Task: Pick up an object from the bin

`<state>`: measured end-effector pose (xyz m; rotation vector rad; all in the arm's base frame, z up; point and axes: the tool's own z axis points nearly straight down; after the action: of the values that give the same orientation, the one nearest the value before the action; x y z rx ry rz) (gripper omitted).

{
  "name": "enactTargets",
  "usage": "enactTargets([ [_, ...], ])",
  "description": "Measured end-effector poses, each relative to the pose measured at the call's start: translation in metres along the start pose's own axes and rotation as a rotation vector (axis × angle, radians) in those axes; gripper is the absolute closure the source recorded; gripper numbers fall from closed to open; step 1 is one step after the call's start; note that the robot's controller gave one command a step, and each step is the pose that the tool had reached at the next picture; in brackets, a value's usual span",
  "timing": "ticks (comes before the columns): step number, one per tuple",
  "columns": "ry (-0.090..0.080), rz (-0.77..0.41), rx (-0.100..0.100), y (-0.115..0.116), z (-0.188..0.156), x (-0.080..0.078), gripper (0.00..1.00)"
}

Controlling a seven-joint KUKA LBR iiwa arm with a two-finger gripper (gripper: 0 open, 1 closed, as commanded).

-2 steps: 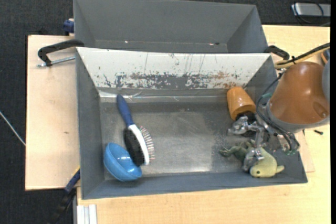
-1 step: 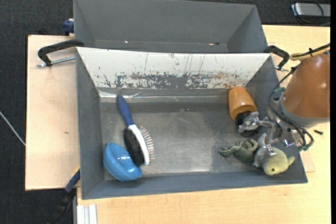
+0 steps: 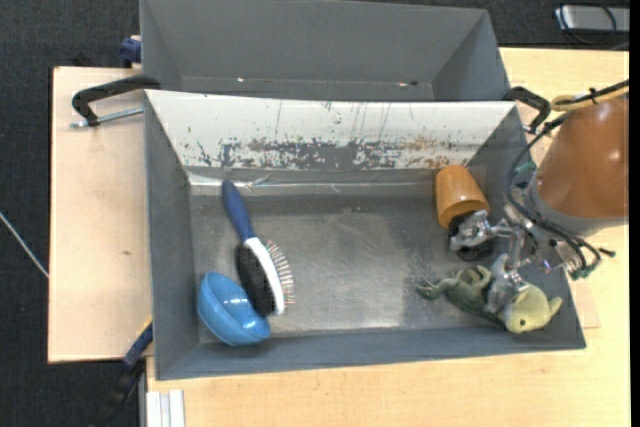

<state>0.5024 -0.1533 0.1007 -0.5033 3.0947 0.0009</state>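
My gripper is low in the bin's front right corner. It is just above a dark green toy animal that lies flat on the floor. The toy's pale yellow rounded end lies right beside the gripper, against the front right corner. An orange-brown cup lies on its side just behind the gripper, near the right wall. I see nothing lifted off the floor.
In the front left part lies a hairbrush with a blue handle and a black head. A blue bowl-shaped thing sits beside it at the front wall. The arm with its orange cover comes in over the right rim.
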Motion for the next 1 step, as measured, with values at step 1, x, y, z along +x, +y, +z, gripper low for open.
enactTargets([
  [1, -0.002, -0.084, 0.001, 0.0046, 0.0235, 0.0045, 0.00],
])
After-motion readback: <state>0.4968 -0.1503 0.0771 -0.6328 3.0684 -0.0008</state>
